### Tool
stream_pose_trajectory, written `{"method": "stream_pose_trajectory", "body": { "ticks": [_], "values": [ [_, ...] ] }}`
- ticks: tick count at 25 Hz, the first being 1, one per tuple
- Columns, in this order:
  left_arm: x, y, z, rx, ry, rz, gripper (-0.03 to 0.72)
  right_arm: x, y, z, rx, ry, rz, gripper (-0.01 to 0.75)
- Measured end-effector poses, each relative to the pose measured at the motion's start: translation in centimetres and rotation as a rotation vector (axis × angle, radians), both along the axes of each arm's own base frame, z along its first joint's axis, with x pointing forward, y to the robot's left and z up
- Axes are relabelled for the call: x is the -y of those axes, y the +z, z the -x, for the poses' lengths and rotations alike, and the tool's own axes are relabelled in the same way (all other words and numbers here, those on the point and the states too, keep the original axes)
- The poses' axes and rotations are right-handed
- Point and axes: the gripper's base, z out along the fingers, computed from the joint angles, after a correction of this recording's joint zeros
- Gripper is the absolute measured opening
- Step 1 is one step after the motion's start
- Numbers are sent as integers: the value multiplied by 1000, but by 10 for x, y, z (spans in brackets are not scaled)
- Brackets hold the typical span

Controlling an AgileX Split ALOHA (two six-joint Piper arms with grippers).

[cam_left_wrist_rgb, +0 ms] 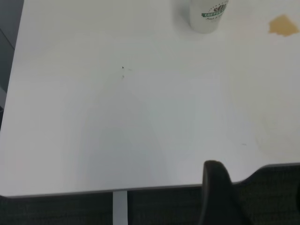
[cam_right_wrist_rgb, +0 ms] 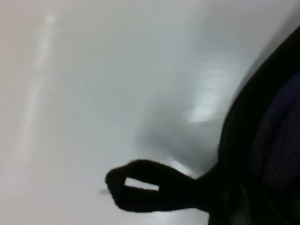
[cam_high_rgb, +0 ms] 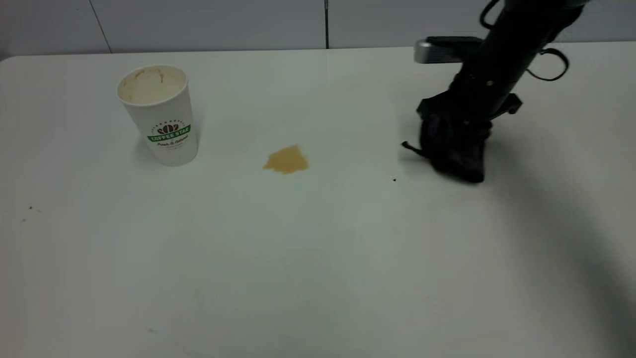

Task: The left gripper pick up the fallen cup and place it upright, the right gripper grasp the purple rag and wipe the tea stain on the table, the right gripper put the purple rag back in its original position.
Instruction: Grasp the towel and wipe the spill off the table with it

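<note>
The white paper cup [cam_high_rgb: 160,115] stands upright at the back left of the table [cam_high_rgb: 318,268], its stained mouth facing up. It also shows in the left wrist view [cam_left_wrist_rgb: 206,16]. The tan tea stain [cam_high_rgb: 286,160] lies mid-table, right of the cup, and shows in the left wrist view [cam_left_wrist_rgb: 283,26]. My right gripper [cam_high_rgb: 459,127] is at the back right, shut on the bunched purple rag [cam_high_rgb: 454,154], whose lower edge touches the table. The rag's loop tab [cam_high_rgb: 410,147] points toward the stain. The right wrist view shows the rag [cam_right_wrist_rgb: 276,136] and tab [cam_right_wrist_rgb: 140,190]. My left gripper [cam_left_wrist_rgb: 214,187] shows only as a dark tip at the table's near edge.
A tiny black speck [cam_high_rgb: 394,179] lies between the stain and the rag. A few small dark specks [cam_high_rgb: 30,209] lie near the left edge. A grey wall runs behind the table's far edge.
</note>
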Motion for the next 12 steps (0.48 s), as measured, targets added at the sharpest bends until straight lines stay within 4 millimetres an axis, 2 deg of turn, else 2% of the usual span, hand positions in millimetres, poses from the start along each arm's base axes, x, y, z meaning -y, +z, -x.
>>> {"method": "stream_pose_trajectory", "body": {
  "ticks": [8, 12],
  "values": [
    [0, 0, 0, 0, 0, 0, 433, -118, -1, 49, -23, 231, -56, 77],
    [0, 0, 0, 0, 0, 0, 433, -169, 1, 74, 28, 300, -85, 77]
  ]
}}
